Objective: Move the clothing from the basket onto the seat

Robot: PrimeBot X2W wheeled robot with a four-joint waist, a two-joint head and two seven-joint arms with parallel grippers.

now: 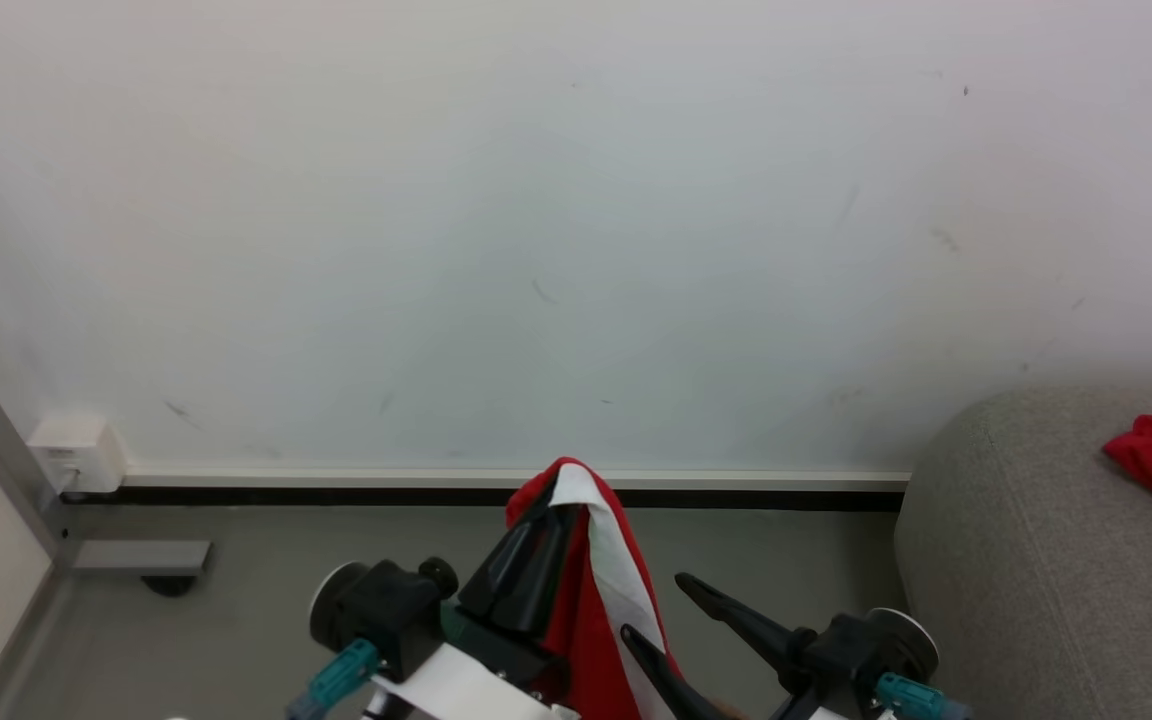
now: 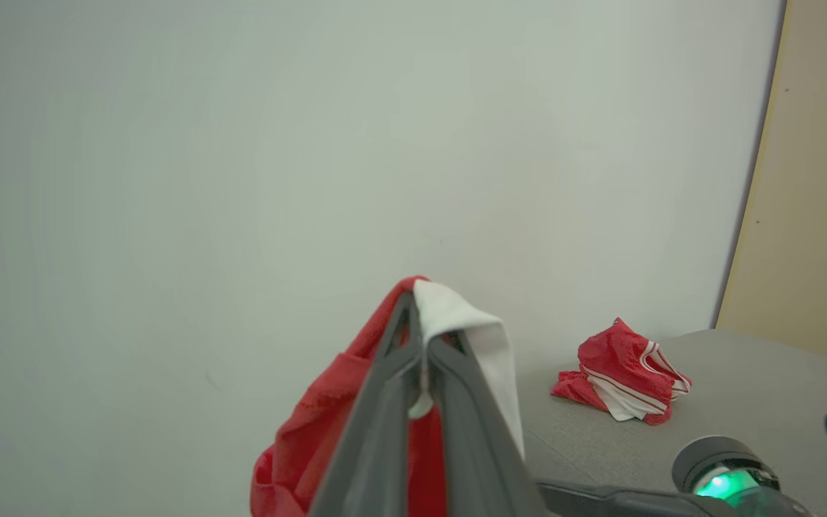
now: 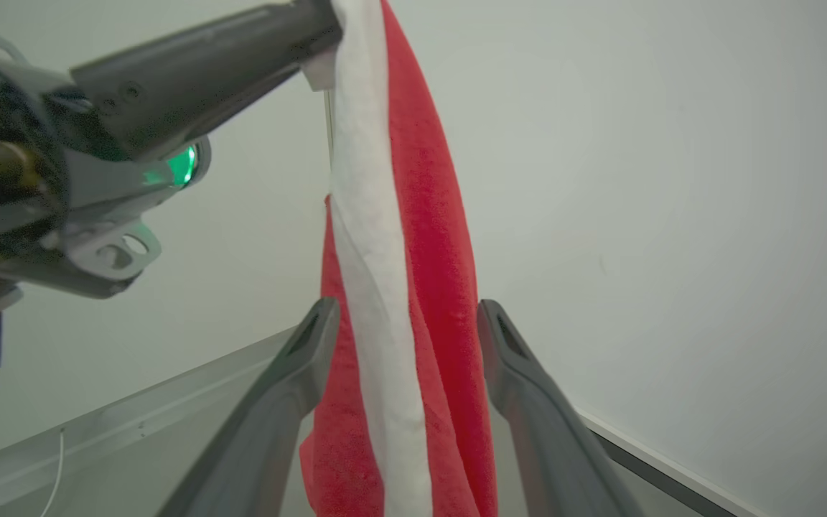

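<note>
Currently my left tool [image 2: 417, 323] pinches the red fabric garment with white stripe [image 2: 313, 424], limp and probably light, at its top fold; right tool [image 3: 403, 316] gapes wide astride it.

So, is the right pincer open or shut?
Open: the right pincer has its fingers apart, one on each side of the red garment hanging from the left pincer.
</note>
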